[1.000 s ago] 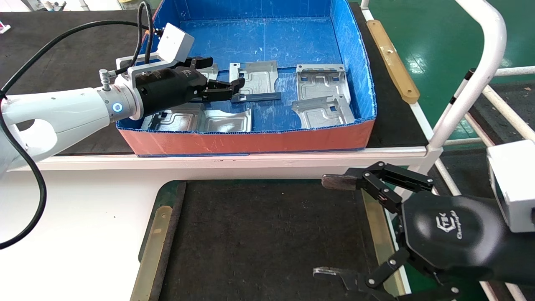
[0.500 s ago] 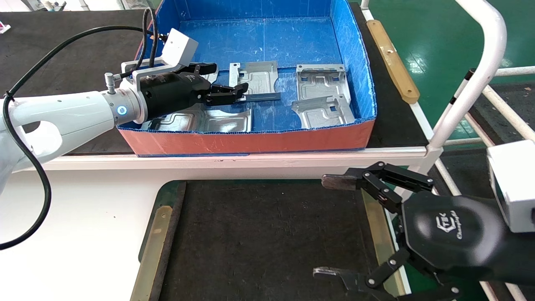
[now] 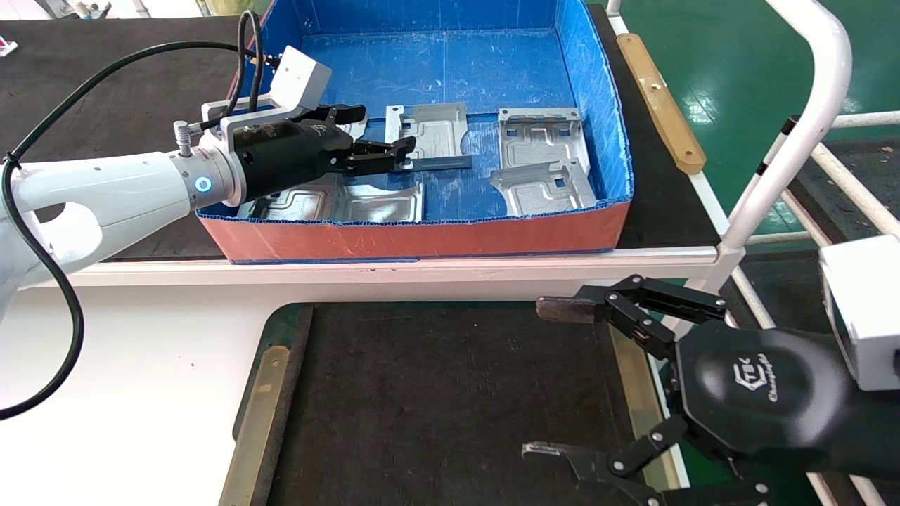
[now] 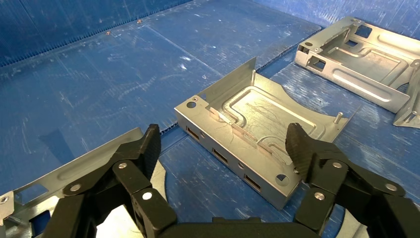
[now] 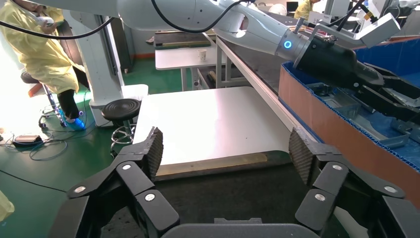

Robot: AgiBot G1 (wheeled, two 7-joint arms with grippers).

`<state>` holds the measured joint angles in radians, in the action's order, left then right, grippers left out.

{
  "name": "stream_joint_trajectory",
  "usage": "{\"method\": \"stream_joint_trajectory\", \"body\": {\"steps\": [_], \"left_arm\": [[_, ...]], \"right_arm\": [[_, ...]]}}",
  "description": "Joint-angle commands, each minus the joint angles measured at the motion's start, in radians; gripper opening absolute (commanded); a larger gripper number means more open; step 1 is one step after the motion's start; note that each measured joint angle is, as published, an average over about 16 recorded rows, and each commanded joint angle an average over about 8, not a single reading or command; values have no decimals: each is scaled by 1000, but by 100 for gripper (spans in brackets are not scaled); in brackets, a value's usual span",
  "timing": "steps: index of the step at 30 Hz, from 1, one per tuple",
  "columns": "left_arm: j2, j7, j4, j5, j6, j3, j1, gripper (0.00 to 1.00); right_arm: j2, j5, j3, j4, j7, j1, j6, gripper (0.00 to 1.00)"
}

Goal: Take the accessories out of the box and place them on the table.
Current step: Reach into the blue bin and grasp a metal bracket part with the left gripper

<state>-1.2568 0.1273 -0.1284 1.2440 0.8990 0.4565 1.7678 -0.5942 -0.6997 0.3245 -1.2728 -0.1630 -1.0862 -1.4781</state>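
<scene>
Several silver plates lie in the blue box (image 3: 422, 239). My left gripper (image 3: 382, 130) is open inside the box, low over the near-left corner of one plate (image 3: 436, 130). In the left wrist view (image 4: 224, 146) one finger (image 4: 299, 148) hangs over that plate (image 4: 257, 119) and the other finger (image 4: 148, 146) over a neighbouring plate's edge (image 4: 74, 171). It holds nothing. My right gripper (image 3: 548, 379) is open and empty above the right edge of the table's dark mat (image 3: 450, 393). It also shows in the right wrist view (image 5: 226, 148).
Two more plates (image 3: 538, 133) (image 3: 541, 186) sit at the box's right, two (image 3: 383, 204) (image 3: 295, 200) along its front wall. The box stands on a raised black shelf (image 3: 105, 84). A white rail frame (image 3: 794, 140) stands at the right. Tan strips (image 3: 264, 414) edge the mat.
My left gripper has barely moved and has begun to close. My right gripper has closed a bit.
</scene>
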Motion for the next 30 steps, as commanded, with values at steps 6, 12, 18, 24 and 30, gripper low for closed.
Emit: {"method": "stream_joint_trajectory", "body": {"steps": [6,12,18,24,30], "left_arm": [[1,1,-2,0,-1,0,0,0],[1,1,-2,0,-1,0,-1,0],[1,2,-2,-1,-1,0,-1,0],[2,2,-3,-1,-2,0,-1,0],[2,2,-3,-1,-2,0,-1,0]], "right_arm": [[0,0,0,0,0,0,0,0],[0,0,0,0,0,0,0,0],[0,0,0,0,0,0,0,0],[0,0,0,0,0,0,0,0],[0,0,0,0,0,0,0,0]]}}
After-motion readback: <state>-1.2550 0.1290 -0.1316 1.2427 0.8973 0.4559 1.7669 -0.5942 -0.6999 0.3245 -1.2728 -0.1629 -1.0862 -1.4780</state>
